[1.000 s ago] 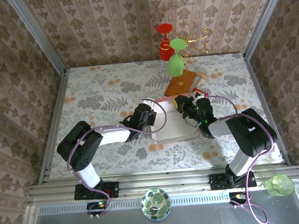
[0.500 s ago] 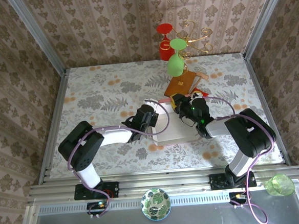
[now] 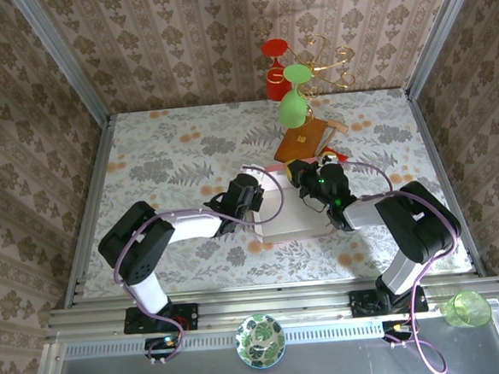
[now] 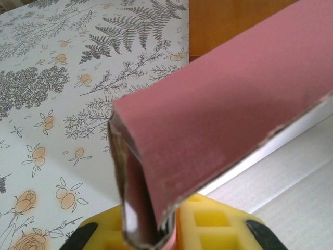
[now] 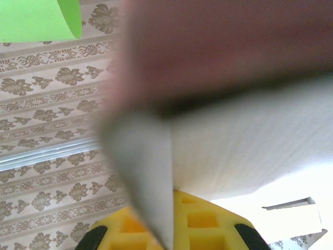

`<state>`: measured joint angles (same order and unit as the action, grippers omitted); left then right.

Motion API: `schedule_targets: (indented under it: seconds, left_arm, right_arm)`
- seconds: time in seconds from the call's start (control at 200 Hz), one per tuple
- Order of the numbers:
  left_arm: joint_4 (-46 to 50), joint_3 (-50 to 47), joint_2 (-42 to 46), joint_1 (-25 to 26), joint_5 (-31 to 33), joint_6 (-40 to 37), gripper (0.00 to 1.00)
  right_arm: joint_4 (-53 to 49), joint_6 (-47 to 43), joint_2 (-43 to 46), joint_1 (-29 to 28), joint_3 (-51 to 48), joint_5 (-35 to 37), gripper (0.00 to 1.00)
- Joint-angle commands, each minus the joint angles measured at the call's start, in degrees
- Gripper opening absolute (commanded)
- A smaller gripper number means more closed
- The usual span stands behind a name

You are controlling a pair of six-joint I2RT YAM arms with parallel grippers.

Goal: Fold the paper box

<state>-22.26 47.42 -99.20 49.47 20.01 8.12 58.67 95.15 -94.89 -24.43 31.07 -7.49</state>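
Observation:
The paper box (image 3: 290, 223) lies mid-table, pink outside and white inside, between my two grippers. My left gripper (image 3: 250, 197) is at its left edge. In the left wrist view, its yellow pads (image 4: 218, 229) pinch a folded pink wall of the paper box (image 4: 223, 99), and my left gripper (image 4: 156, 232) is shut on it. My right gripper (image 3: 309, 184) is at the box's back right corner. In the right wrist view the paper box (image 5: 250, 151) shows its white inner side, and a thin flap runs down into my right gripper (image 5: 169, 232), which is shut on it.
A brown board (image 3: 304, 139) lies just behind the box, with a small red-yellow packet (image 3: 330, 156) beside it. Farther back stand a red cup (image 3: 275, 81), a green glass (image 3: 293, 105) and a gold wire stand (image 3: 330, 60). Bare floral tabletop (image 3: 162, 159) spreads to the left.
Both grippers have hardly moved. The box between them looks narrower, and the right gripper has closed on its flap.

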Motion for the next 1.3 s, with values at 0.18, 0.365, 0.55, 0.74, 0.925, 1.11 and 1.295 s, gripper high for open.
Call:
schedule_targets:
  seconds: [0.18, 0.365, 0.55, 0.74, 0.925, 1.11, 1.295]
  left_arm:
    - [2.5, 2.9, -3.7, 0.0, 1.7, -2.9, 0.21]
    - [2.7, 4.1, -5.2, -0.3, 3.8, -2.3, 0.11]
    - [6.8, 7.0, -6.7, -0.3, 10.1, 0.8, 0.0]
    - [8.5, 7.6, -6.3, -0.7, 12.4, 1.2, 0.0]
    - [6.1, 4.3, -2.1, -2.1, 9.9, -3.2, 0.0]
    - [8.2, -0.1, 4.8, -5.2, 5.2, -5.2, 0.0]
    - [9.3, -3.8, 10.2, -7.4, 3.2, -5.7, 0.0]
  right_arm:
    - [-1.3, -0.9, -1.4, -0.1, -1.7, -0.4, 0.0]
    - [-0.8, -0.4, -1.5, 0.0, -1.7, -0.3, 0.0]
    - [-2.3, -0.7, -0.2, 0.0, -1.8, 0.5, 0.0]
    - [-8.4, -1.7, 3.8, -0.1, -2.0, 2.1, 0.15]
    - [-23.9, -4.8, 15.7, 0.1, -1.4, 5.5, 0.49]
    - [-46.8, -15.2, 33.3, 2.7, 1.4, 7.8, 0.62]
    - [-54.3, -21.0, 37.8, 8.1, 2.3, 5.4, 0.55]
